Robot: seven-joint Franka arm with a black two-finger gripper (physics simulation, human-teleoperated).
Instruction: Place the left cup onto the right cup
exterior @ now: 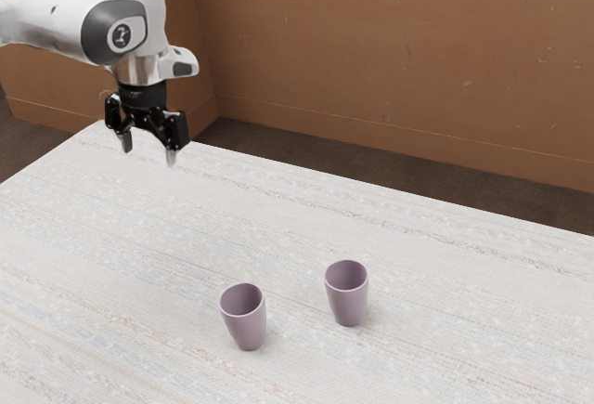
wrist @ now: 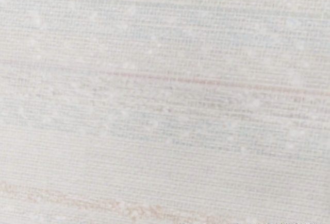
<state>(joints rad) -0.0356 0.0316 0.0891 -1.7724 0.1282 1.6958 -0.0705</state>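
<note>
Two mauve cups stand upright on the pale cloth-covered table, a short gap apart. The left cup is nearer the front edge; the right cup stands slightly farther back. My gripper hangs high above the table's far left corner, well away from both cups, open with nothing between its fingers. In the wrist view, empty tabletop lies under my hand.
The table's far edge runs diagonally behind the gripper, with dark floor and a brown wall beyond it. Empty tabletop stretches between the gripper and the cups.
</note>
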